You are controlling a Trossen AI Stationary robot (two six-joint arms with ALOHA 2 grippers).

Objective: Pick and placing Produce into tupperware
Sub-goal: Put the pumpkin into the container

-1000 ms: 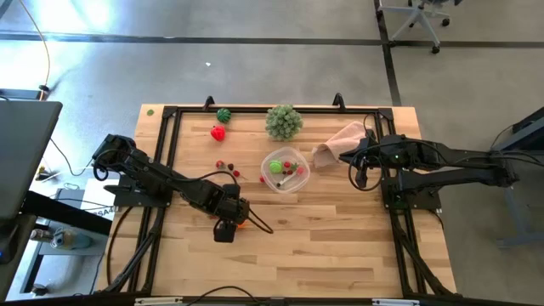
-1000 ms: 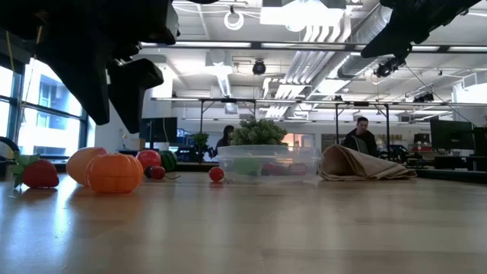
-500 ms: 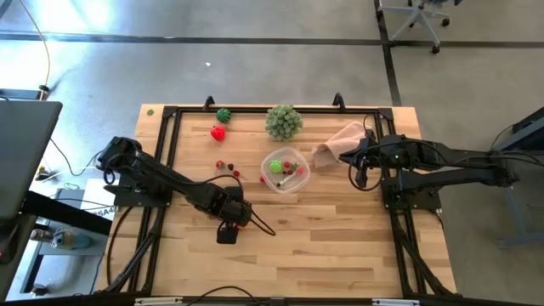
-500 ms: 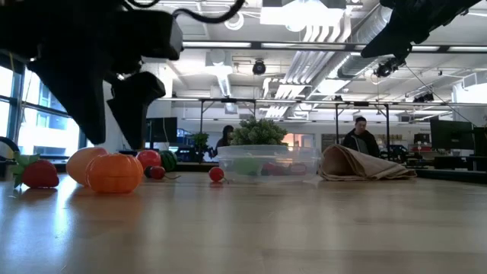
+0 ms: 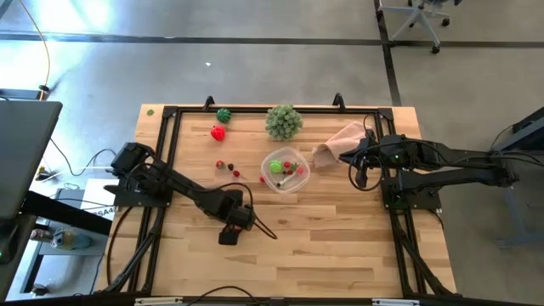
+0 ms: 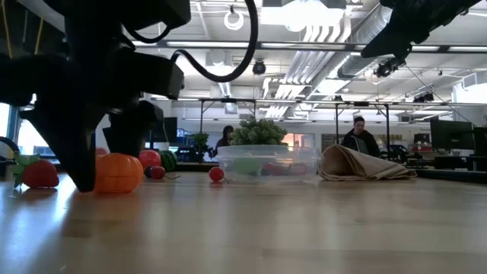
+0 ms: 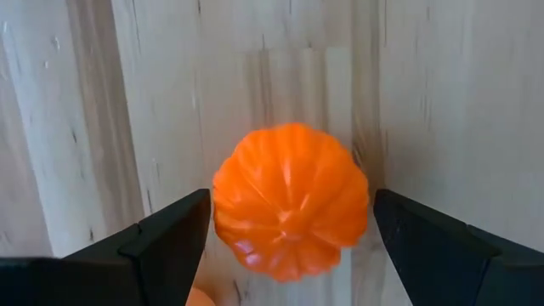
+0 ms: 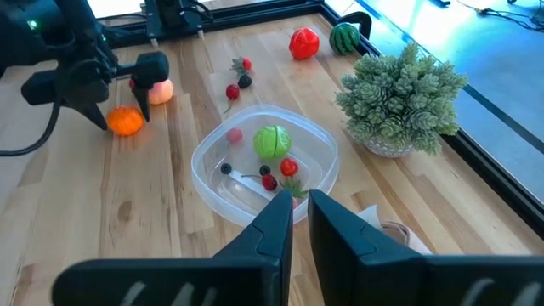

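Note:
My left gripper points straight down and is open over an orange ribbed toy fruit lying on the wooden table. One finger stands on each side of the fruit, close to it but apart from it. The fruit also shows in the low view and in the right wrist view. The tupperware is a clear round tub at mid-table; it holds a green ball and small red pieces. My right gripper is shut and hovers above the table's right side, holding nothing.
Loose produce lies on the table: a pale orange fruit beside the left gripper, small red bits, a red strawberry and a dark green piece at the far left. A leafy ball and a pink cloth lie behind the tub.
My left gripper has come down over the orange fruit, still pointing down, until its fingers stand on either side of it near the tabletop. The fruit has stayed where it was.

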